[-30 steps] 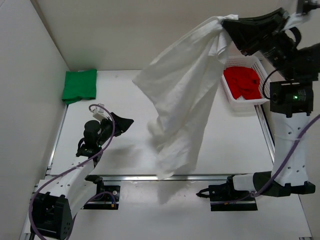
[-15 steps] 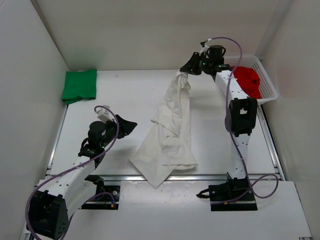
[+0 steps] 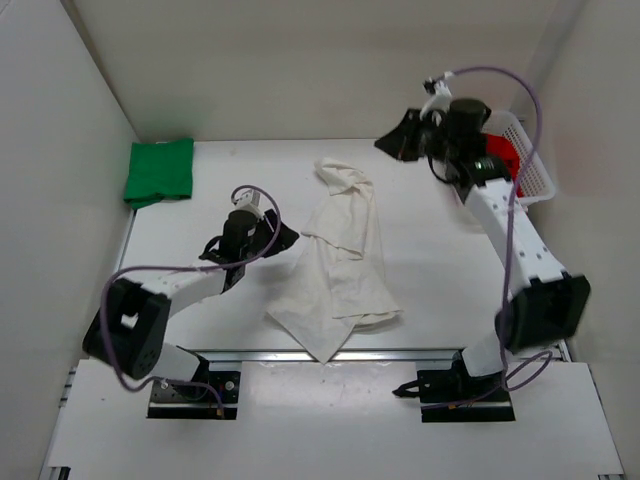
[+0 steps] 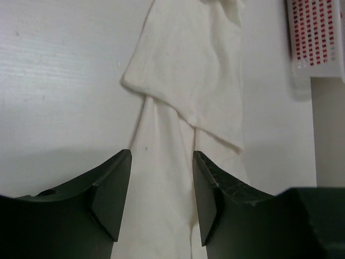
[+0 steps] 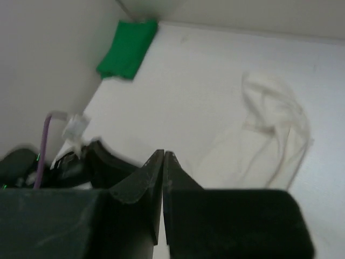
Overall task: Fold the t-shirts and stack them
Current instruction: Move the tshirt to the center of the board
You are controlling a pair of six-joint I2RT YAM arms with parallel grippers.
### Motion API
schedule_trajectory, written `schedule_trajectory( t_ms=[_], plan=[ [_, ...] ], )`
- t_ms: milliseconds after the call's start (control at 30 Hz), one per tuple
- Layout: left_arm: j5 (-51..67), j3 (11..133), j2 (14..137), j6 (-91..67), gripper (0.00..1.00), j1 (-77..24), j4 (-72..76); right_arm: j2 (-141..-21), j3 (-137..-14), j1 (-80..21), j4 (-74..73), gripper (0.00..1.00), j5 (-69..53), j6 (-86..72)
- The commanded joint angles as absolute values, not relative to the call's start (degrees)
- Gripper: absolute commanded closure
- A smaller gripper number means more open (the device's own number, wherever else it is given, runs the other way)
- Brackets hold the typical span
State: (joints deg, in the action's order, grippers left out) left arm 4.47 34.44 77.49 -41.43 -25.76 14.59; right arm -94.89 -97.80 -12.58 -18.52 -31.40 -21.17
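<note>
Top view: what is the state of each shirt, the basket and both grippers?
off-white t-shirt: unfolded, lying crumpled, not held
green t-shirt: folded, far left corner
basket: upright, far right
red t-shirt: bunched inside the basket
left gripper: open, empty
right gripper: shut, empty

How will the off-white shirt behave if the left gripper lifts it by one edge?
Probably floppy: the off-white shirt lies crumpled in loose folds, so it would likely drape and hang long. Likely light, since the cloth looks thin. If pushed, it may bunch rather than slide, since its layers overlap.
</note>
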Motion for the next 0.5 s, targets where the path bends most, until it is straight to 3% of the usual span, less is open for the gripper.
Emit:
schedule_trajectory(
  t_ms=[0, 100, 300, 467],
  plan=[
    [3.7, 40.9, 87.1, -44.6, 0.4, -23.5, 18.7, -83.8, -75.0, -14.1, -6.0, 0.97, -29.4, -25.4],
    [6.1, 45.4, 94.5, -47.9, 0.37, -22.2, 18.6, -76.2, -58.7, -15.6, -2.7, 0.92, -27.1, -27.2],
    [5.1, 51.1, 103.4, -51.7, 0.29, -24.5, 17.9, -65.7, -39.7, -19.1, -0.8, 0.8, -24.7, -29.7],
    [4.4, 52.9, 107.2, -56.2, 0.35, -25.7, 18.1, -60.0, -31.6, -22.5, -1.7, 0.79, -21.5, -29.8]
  ],
)
